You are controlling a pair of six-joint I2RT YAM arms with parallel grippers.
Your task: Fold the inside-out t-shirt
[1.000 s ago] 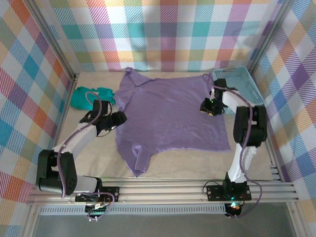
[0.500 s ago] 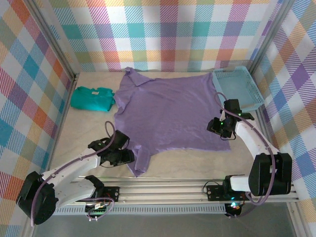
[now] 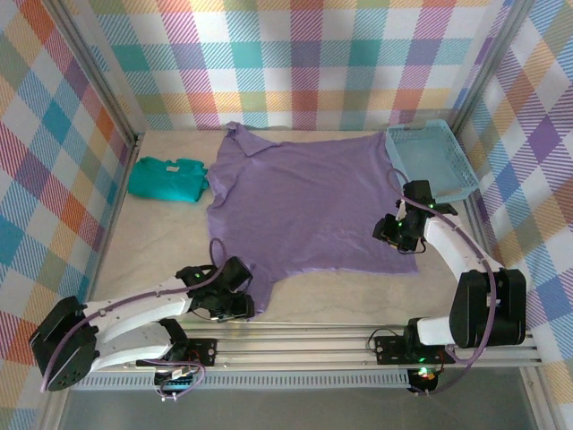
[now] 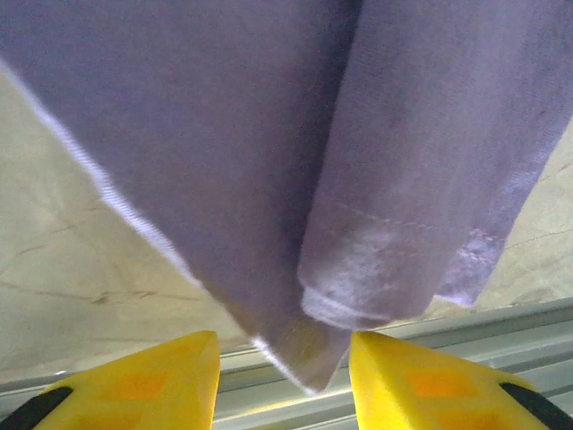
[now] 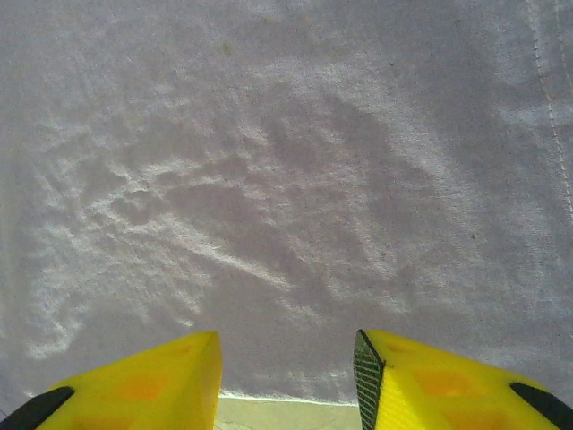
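Fabric of the inside-out t-shirt (image 3: 304, 202) lies spread flat across the middle of the desk (image 3: 358, 296), with one sleeve (image 4: 385, 269) trailing toward the near edge. The sleeve's hem tip sits between the spread fingers of the left end effector (image 4: 282, 345), not pinched. A sound grip would bite deeper, catching both layers. The left arm stretches low along the near edge. The right end effector (image 5: 286, 345), also spread, hovers over the shirt's right edge, its forearm reaching forward.

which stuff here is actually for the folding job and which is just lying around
For the job:
- lavender t-shirt, spread out flat

Just lying about:
- teal folded garment
- light blue basket
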